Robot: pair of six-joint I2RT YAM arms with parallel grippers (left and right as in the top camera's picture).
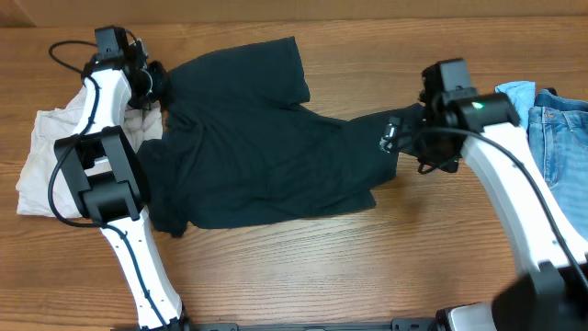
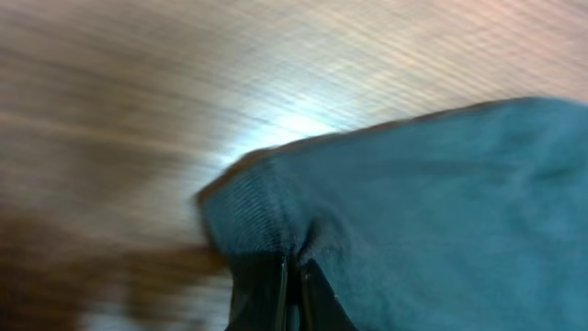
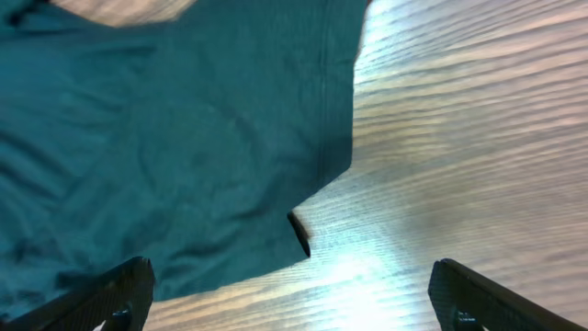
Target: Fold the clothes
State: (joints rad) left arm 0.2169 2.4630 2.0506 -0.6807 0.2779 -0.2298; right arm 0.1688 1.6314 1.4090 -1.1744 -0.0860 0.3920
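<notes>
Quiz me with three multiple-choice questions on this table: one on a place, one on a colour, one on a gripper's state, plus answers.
1. Where do the jeans lie? A top left corner; B the table's right edge; C the middle.
2. What colour are the shorts? A red; B green; C cream.
3. How is the right gripper? A open; B shut on jeans; C shut on shorts.
Answers: B, they lie right of the shirt; C, pale cloth at the left; A, its fingers stand wide apart.
</notes>
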